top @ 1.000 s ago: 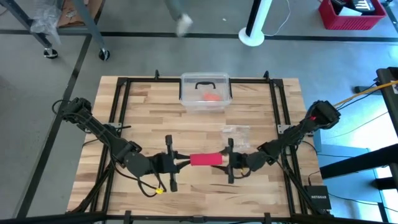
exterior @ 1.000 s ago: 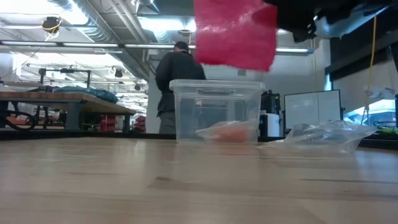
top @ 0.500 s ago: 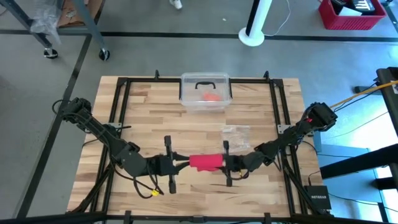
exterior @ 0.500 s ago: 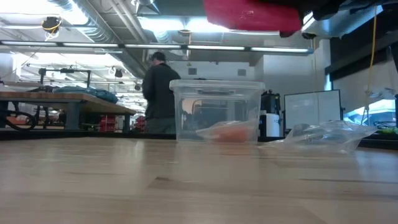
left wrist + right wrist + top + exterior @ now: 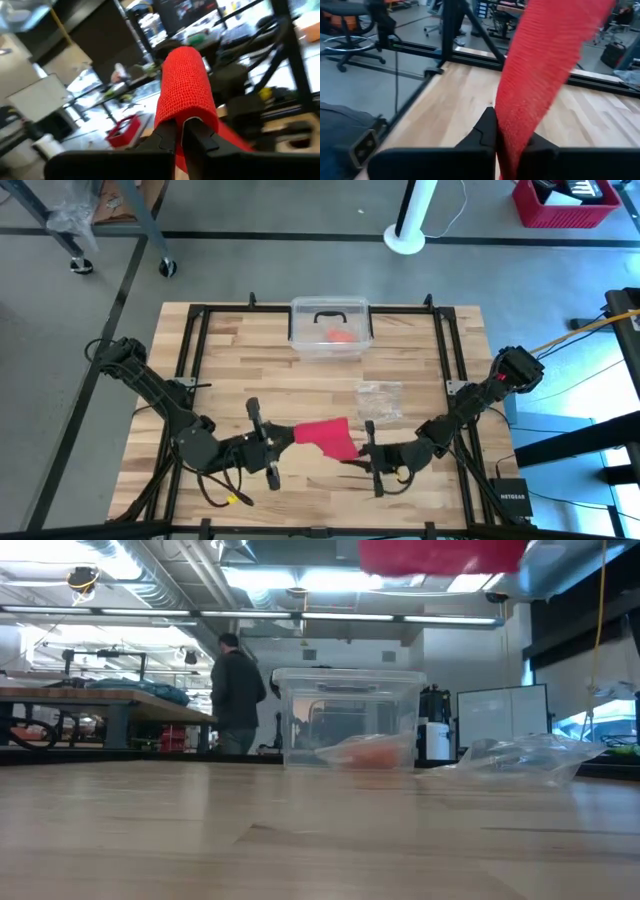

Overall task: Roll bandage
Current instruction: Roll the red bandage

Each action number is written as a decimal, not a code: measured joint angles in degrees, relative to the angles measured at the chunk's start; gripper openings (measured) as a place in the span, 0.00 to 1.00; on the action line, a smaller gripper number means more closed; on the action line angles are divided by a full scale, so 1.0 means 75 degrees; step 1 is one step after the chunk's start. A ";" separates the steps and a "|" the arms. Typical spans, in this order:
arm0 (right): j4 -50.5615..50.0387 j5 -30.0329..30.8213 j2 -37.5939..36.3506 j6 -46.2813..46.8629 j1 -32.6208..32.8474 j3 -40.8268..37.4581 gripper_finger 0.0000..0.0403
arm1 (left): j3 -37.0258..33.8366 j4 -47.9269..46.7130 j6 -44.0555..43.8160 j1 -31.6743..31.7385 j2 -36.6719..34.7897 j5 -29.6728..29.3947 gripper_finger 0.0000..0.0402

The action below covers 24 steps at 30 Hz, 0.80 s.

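Observation:
The bandage [image 5: 325, 437] is a bright red cloth band, partly rolled, held in the air between both grippers over the table's near middle. In the left wrist view its roll [image 5: 187, 85] stands beyond the fingers. A flat stretch of band [image 5: 545, 65] runs from the roll to my right gripper [image 5: 357, 455]. My left gripper [image 5: 288, 436] is shut on the roll's left end and my right gripper is shut on the band. In the low view only the bandage's lower edge [image 5: 440, 555] shows, at the picture's top. My left gripper pinches the roll's near end [image 5: 189, 116] between its two fingers, coming level from the table's left, along the roll. The roll is lifted clear of the table. My right gripper pinches the flat band [image 5: 512, 125] between its two fingers, coming about level from the table's right. The band runs straight from the fingers toward the roll, clear of the table.
A clear plastic box [image 5: 330, 330] with an orange-red lump [image 5: 340, 335] inside stands at the far middle. A crinkly clear plastic bag [image 5: 380, 393] lies just beyond my right gripper. In the low view a person [image 5: 232, 690] walks in the room behind the table.
My right gripper has shut on the bandage and moved toward the table's near edge, drawing a stretch of band out from the roll. My left gripper has rolled about its own axis with the roll. The bandage has risen to the top edge of the low view.

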 joint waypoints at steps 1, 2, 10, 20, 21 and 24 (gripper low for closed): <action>-0.0087 0.0014 0.0000 0.0000 0.0073 0.0079 0.01 | 0.0000 -0.0028 0.0108 0.0038 0.0000 -0.0068 0.01; -0.0157 0.0068 0.0000 0.0003 0.0148 0.0187 0.01 | 0.0000 -0.0080 0.0190 0.0088 0.0000 -0.0097 0.01; -0.1054 0.0476 0.0063 -0.0408 0.0804 0.1467 0.01 | 0.0000 -0.0829 0.0423 0.0415 0.0017 -0.0931 0.01; -0.2463 0.0946 0.0718 -0.2839 0.1339 0.4040 0.01 | -0.0003 -0.2202 -0.0153 0.0512 0.0017 -0.1036 0.01; -0.2725 0.1018 0.0731 -0.3031 0.1336 0.4319 0.01 | -0.0003 -0.2311 -0.0236 0.0512 0.0017 -0.1036 0.01; -0.3182 0.1235 0.0731 -0.3593 0.1272 0.5029 0.01 | -0.0003 -0.2603 -0.0400 0.0490 0.0017 -0.1031 0.01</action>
